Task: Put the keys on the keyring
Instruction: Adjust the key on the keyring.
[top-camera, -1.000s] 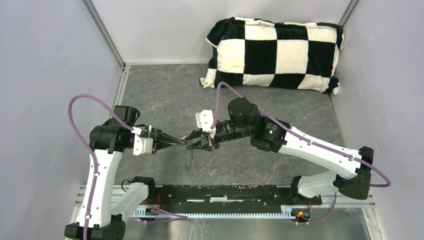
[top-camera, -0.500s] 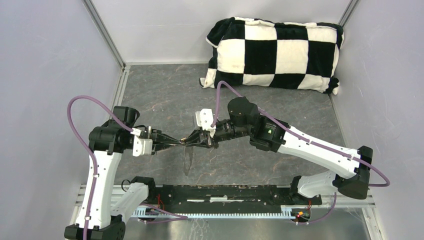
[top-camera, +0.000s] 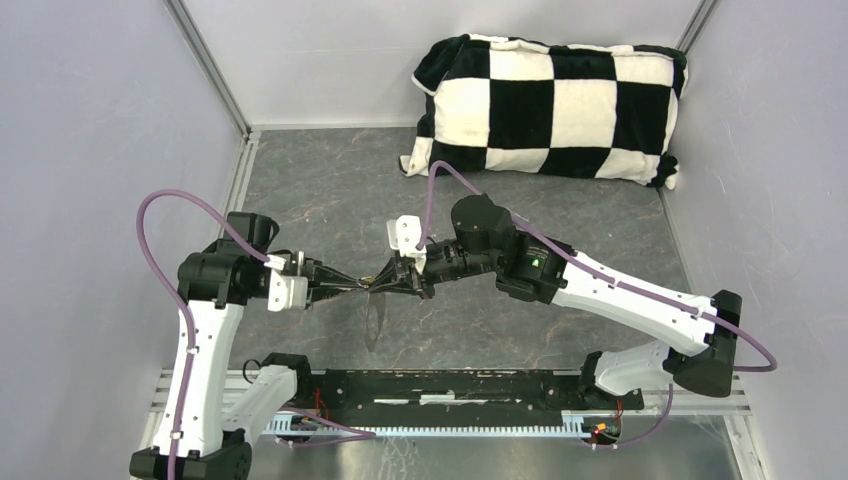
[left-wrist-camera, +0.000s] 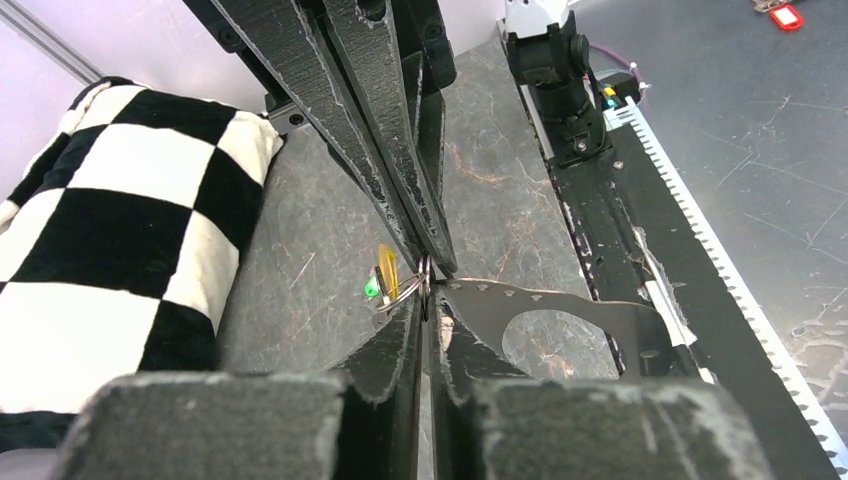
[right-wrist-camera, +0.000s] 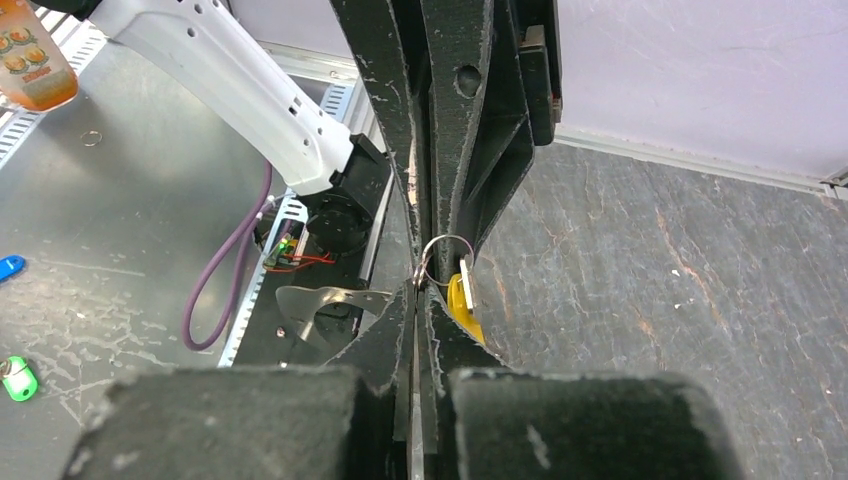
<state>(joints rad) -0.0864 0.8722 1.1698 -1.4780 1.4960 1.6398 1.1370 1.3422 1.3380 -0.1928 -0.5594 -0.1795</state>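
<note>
Changed over the last second: right gripper (top-camera: 388, 284), narrowed from a visible gap to fully closed, and nudged slightly leftward along with its arm. Now meeting tip to tip with left gripper (top-camera: 362, 286), above the middle of the grey marbled table (top-camera: 320, 190). Left gripper: closed, fingertips pinched on the edge of the thin silvery wire-loop keyring (right-wrist-camera: 447, 237), held clear of the table. Right gripper: closed tight, tips pressed against the same loop from the opposite side; whether wire actually lies between them, not discernible. Small metal key with yellow-orange plastic head (right-wrist-camera: 462, 300): hanging just under the keyring and touching it; threaded or merely resting against it, not discernible. Small key with bright green head (left-wrist-camera: 371, 289): just beside the yellow one on the far side, mostly hidden by it in the left wrist view. Flat grey metal plate with round cutout (left-wrist-camera: 560, 310): directly below the meeting point, reaching toward the near edge; hanging or lying, unclear. Black-and-white chequered pillow (top-camera: 548, 105): far right corner of the table, well apart from both grippers.
</note>
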